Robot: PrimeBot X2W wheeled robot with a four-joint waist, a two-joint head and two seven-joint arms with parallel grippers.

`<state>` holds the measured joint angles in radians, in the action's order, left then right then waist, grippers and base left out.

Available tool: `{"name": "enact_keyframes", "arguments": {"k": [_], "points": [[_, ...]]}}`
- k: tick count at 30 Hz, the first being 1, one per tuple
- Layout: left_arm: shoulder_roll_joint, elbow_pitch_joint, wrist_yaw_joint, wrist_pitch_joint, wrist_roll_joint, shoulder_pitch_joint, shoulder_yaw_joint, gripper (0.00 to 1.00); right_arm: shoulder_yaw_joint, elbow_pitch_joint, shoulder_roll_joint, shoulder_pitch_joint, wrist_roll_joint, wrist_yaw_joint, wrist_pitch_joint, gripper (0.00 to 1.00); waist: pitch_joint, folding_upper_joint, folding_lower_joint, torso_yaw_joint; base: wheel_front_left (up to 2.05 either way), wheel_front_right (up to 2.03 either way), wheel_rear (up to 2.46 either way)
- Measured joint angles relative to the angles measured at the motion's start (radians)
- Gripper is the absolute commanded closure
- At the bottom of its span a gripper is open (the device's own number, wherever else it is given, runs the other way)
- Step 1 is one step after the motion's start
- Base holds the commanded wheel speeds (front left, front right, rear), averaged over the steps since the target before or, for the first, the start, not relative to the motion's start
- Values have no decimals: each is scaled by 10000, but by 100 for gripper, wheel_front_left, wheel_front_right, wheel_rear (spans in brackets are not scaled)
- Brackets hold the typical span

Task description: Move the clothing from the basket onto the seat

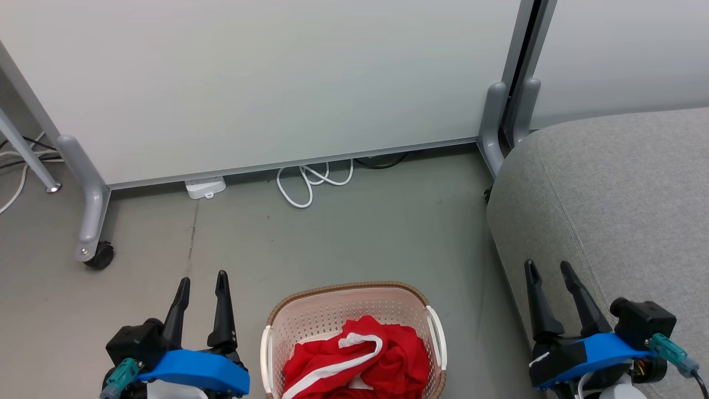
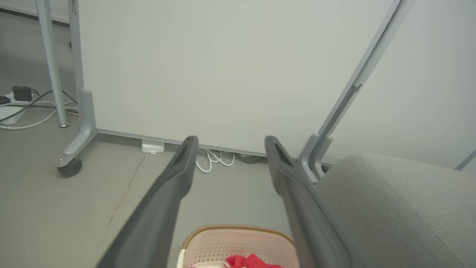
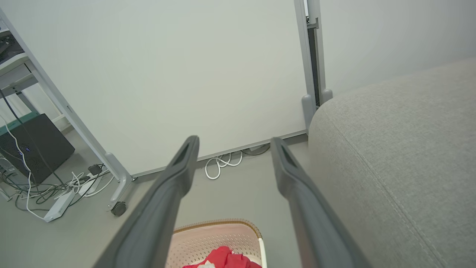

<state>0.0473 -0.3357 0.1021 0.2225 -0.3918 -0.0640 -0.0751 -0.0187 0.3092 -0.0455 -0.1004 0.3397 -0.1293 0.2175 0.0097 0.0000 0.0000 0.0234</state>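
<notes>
- Grey floor (image 1: 354,238) meets a pale partition panel (image 1: 249,83).
- The basket (image 1: 310,318) stands on the floor, red clothing (image 1: 388,354) heaped inside.
- The grey seat (image 1: 620,194) rises just beside it, on the right.
- The left tool (image 1: 203,277) and right tool (image 1: 547,264) hover released either side of the basket, holding nothing.
- Likely the opening step: 1 tool must dip in and pinch fabric.

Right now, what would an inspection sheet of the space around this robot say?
Surface: grey floor, faintly marked.
Job's things: red clothing heaped in the basket; grey seat to the robot's right.
Clutter: small white box at the foot of the partition.
Grippers: left gripper and right gripper both open, holding nothing, either side of the basket.
Cables: white cable looped under the partition.
Surroundings: pale partition panels on castors.
</notes>
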Motion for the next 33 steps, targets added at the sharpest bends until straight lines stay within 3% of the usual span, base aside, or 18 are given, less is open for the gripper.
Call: {"name": "enact_keyframes", "arguments": {"k": [21, 33], "points": [[12, -63, 12, 391, 1074, -45, -98, 0, -61, 109, -17, -103, -1306, -12, 385, 0, 23, 0, 0, 40, 0, 0, 0], [13, -63, 8, 391, 1108, -44, -115, 0, -56, 140, -19, -104, -1325, -12, 403, 0, 36, 0, 0, 29, 0, 0, 0]]}}
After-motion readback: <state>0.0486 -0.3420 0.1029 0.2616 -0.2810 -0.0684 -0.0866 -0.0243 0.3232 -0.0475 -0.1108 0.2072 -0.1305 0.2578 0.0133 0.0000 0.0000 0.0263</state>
